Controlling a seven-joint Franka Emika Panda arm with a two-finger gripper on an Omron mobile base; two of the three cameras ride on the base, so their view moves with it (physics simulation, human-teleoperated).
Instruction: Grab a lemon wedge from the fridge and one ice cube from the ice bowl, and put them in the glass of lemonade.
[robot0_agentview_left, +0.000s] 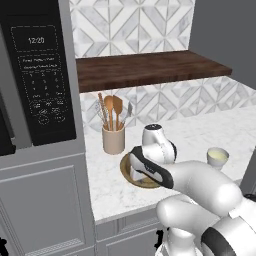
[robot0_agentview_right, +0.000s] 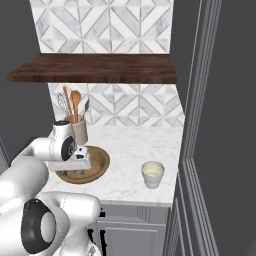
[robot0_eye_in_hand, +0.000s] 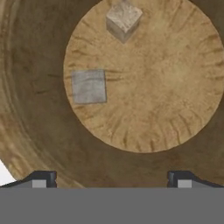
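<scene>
My gripper (robot0_eye_in_hand: 111, 179) hangs open above the round wooden ice bowl (robot0_eye_in_hand: 35, 109), with nothing between its fingers. Two ice cubes lie on the bowl's floor: a grey one (robot0_eye_in_hand: 89, 86) left of centre and a paler one (robot0_eye_in_hand: 123, 19) at the far rim. In the base views the hand (robot0_agentview_left: 136, 170) (robot0_agentview_right: 75, 165) points down into the bowl (robot0_agentview_left: 125, 175) (robot0_agentview_right: 100, 160) on the marble counter. The glass of lemonade (robot0_agentview_left: 218, 156) (robot0_agentview_right: 152, 174) stands to the right of the bowl, apart from it. The dark fridge (robot0_agentview_right: 225, 125) rises at the right. The lemon wedge is out of view.
A beige holder with wooden utensils (robot0_agentview_left: 113, 139) (robot0_agentview_right: 79, 131) stands just behind the bowl. A dark wooden shelf (robot0_agentview_left: 150, 67) (robot0_agentview_right: 95, 67) overhangs the counter. A black microwave (robot0_agentview_left: 37, 75) sits in the tall cabinet at the left.
</scene>
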